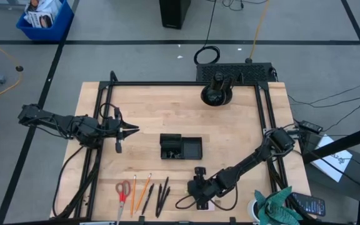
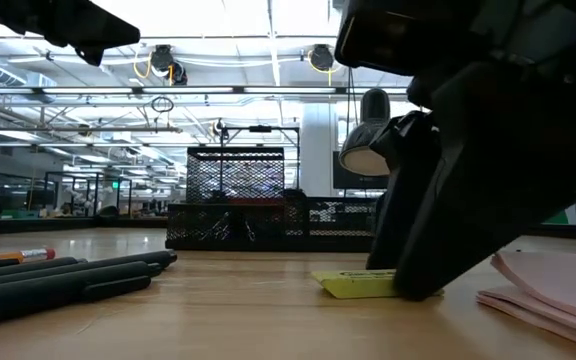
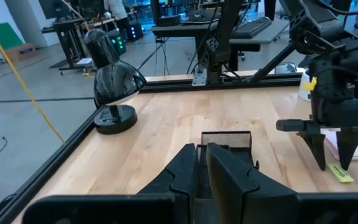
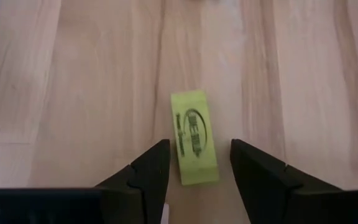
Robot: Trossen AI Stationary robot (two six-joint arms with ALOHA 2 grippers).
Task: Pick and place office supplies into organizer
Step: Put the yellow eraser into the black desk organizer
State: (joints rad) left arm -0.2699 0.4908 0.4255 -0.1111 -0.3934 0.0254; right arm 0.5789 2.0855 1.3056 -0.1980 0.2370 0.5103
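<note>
A small yellow-green piece (image 4: pixel 194 137) lies flat on the wooden table near its front edge; it also shows in the low view (image 2: pixel 358 284). My right gripper (image 4: pixel 199 149) is open, slanting down over it. Its fingers stand on either side of the piece's near end with a gap on both sides. The black organizer (image 1: pixel 180 147) stands mid-table, beyond the right gripper. My left gripper (image 1: pixel 135 130) waits shut above the table's left side, pointing toward the organizer.
Red-handled scissors (image 1: pixel 123 190), orange pencils (image 1: pixel 139 190) and black pens (image 1: pixel 161 192) lie in a row at the front edge, left of my right gripper. A pink pad (image 2: pixel 548 285) lies beside the piece. A black lamp stand (image 1: pixel 216 92) is at the back, a teal plant (image 1: pixel 279 206) at the front right.
</note>
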